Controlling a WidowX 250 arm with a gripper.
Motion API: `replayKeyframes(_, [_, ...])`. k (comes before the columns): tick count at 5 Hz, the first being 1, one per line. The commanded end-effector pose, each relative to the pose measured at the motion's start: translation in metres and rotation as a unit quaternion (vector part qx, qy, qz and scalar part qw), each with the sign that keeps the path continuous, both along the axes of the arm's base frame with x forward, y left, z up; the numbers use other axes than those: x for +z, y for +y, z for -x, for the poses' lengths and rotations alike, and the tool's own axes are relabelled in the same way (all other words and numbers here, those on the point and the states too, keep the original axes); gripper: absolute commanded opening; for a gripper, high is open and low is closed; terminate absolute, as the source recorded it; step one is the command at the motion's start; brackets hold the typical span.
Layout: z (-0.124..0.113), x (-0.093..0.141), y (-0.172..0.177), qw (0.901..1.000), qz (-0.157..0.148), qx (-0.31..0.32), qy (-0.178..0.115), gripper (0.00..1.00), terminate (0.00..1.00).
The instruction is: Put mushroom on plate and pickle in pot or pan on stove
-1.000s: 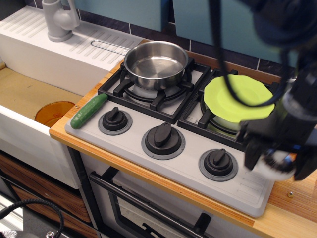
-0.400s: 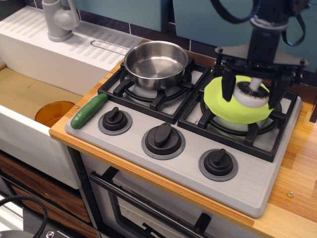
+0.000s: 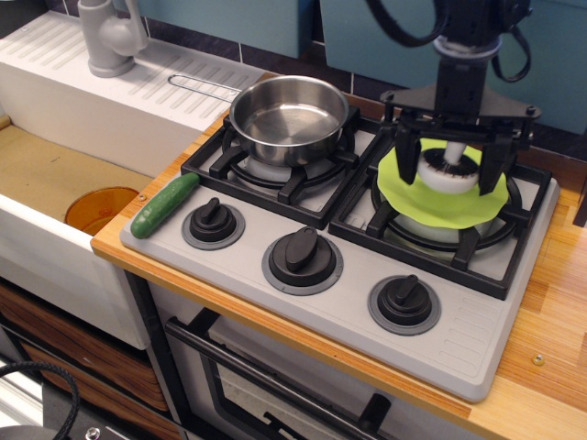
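Note:
The mushroom [image 3: 449, 172] is held gills-up, stem pointing up, above the lime-green plate [image 3: 408, 197], which rests on the right burner of the grey stove [image 3: 358, 302]. My gripper [image 3: 447, 183] hangs straight down over the plate, its two black fingers holding the mushroom between them. The dark green pickle [image 3: 165, 204] lies at the stove's front left corner, far from the gripper. The steel pot [image 3: 289, 115] stands empty on the left burner, its wire handle pointing back left.
Three black knobs [image 3: 303, 249] line the stove's front. An orange disc [image 3: 99, 208] lies in the sink at left, with a grey faucet [image 3: 110, 37] and a white drainboard behind. A wooden counter [image 3: 559, 302] runs right of the stove.
My gripper carried the mushroom from the stove's front right corner up and back over the plate. The mushroom now hangs above the plate and the fingers still hold it.

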State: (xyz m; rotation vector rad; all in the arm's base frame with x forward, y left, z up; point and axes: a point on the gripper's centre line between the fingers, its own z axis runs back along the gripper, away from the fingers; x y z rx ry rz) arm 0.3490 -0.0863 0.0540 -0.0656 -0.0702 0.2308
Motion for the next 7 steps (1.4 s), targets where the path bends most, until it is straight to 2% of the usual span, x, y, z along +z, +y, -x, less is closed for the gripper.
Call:
replayKeyframes(1, [-0.001,0.016,-0.011,0.9998,0.004,0.001,-0.020,1.00,0.00])
replayKeyframes(2, [0.002,0.031,-0.009,0.9998,0.019,0.001,-0.006,1.00,0.00])
replayKeyframes(4, [0.002,0.082,0.027,0.9989,0.006,-0.032,0.035,1.00,0.00])
replayKeyframes(5, [-0.005,0.085,0.039,0.9963,-0.023,-0.072,0.039,1.00,0.00])
replayKeyframes(7, [-0.005,0.085,0.039,0.9963,-0.023,-0.072,0.039,1.00,0.00])
